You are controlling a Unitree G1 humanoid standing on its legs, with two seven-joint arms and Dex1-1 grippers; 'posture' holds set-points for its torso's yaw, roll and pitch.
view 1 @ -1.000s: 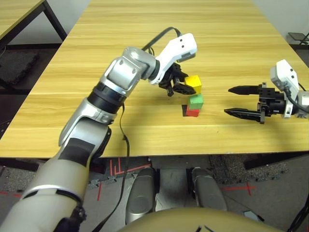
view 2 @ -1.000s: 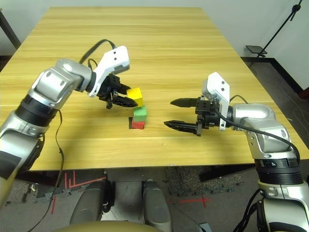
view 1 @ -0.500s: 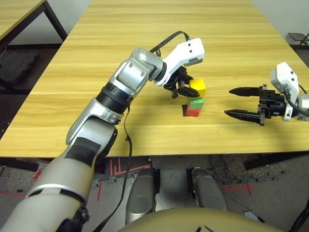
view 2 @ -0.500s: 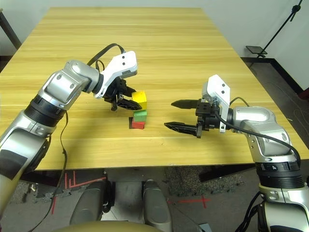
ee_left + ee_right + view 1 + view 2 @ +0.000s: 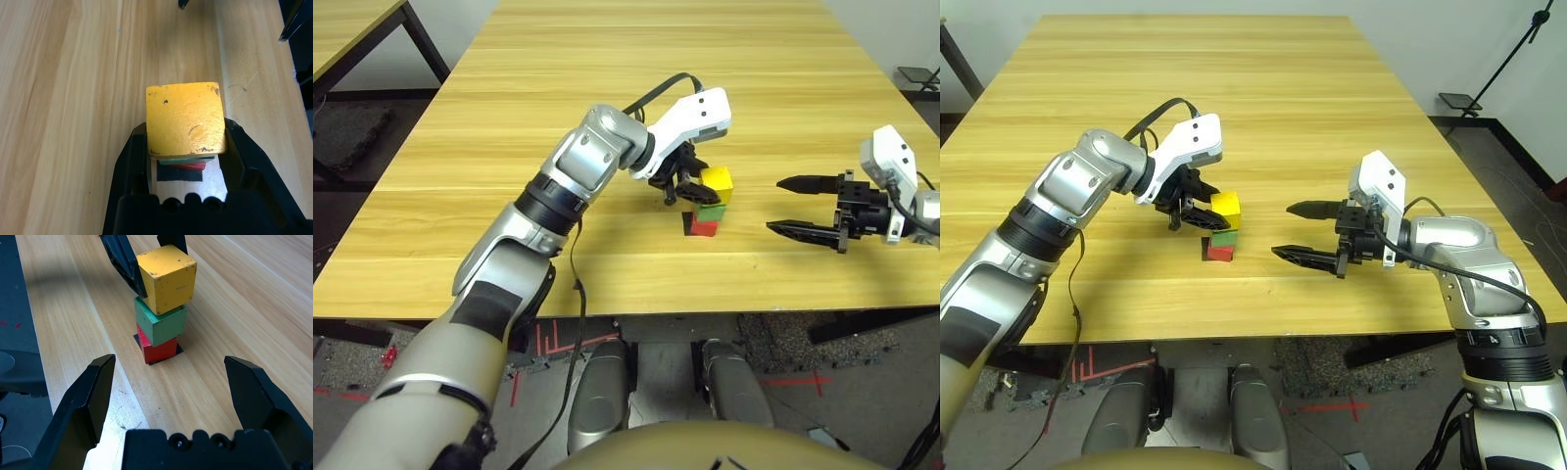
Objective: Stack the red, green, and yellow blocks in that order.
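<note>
The left gripper (image 5: 690,186) was clamped tight on the yellow block (image 5: 716,183), one black finger on each of two opposite side faces, and held it right over the green block (image 5: 710,209). In the right wrist view the yellow block (image 5: 167,278) looked to be resting on, or just touching, the green block's (image 5: 161,324) top face, twisted a little so its corners did not line up with those below; whether its full weight was down could not be told. The green block sat squarely on the red block (image 5: 704,227), which stood on a small black square patch (image 5: 689,225) on the wooden table (image 5: 607,88). Taking that red block as the landmark, the right gripper (image 5: 807,207) hung well off to its right, apart from everything, fingers spread wide and empty, pointed toward the stack. By my reading the task was nearly finished: red and green were placed in order, and yellow was in position on top but not yet let go. What remained was to open the fingers and draw the hand away without nudging the tower. Being cubes, the blocks had no long axis of their own; the stack as a whole ran straight up from the red block, with the yellow one turned slightly about that upright line.
</note>
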